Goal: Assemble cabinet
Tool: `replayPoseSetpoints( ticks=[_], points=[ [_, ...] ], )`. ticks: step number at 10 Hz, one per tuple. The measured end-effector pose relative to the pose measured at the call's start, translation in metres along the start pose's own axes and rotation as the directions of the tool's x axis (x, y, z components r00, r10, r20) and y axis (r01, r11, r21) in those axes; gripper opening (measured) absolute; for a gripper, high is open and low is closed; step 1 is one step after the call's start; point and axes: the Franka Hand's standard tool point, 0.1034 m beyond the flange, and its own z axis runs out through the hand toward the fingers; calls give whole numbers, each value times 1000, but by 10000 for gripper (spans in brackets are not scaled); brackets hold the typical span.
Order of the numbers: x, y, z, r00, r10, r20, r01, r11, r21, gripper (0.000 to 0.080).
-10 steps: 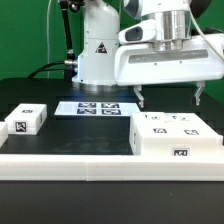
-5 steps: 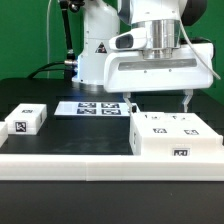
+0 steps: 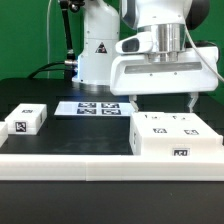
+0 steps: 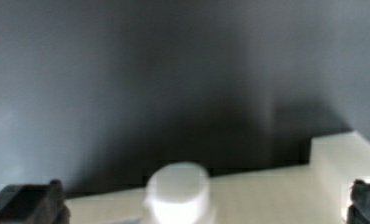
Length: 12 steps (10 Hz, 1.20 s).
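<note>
While hovering just over the cabinet (image 3: 175, 137) at its far edge | gripper (image 3: 162, 104): spread wide, holding nothing | change: shifted slightly toward exterior view's left, still moving | cabinet: on table (image 3: 35, 93), exterior view's right, untouched | meaning: probably lining up a grasp.

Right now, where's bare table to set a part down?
Bare black table between the small tagged block and the cabinet, nearer the camera than the marker board. Crowded at the exterior view's right: the open end effector hangs low over the cabinet.
</note>
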Motion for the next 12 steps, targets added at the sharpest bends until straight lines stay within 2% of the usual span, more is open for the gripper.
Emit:
replayPoseSetpoints(
  ticks=[1,3,5,12],
  points=[
    [-3,-3,9,1000,-10,-13,10,1000,-2,797],
    [-2,5,20,999,-49,-20,49,999,-11,797],
    [7,14,21,997,-74,-27,74,997,-15,797],
    [9,16,22,996,-84,-35,83,996,-18,797]
  ],
)
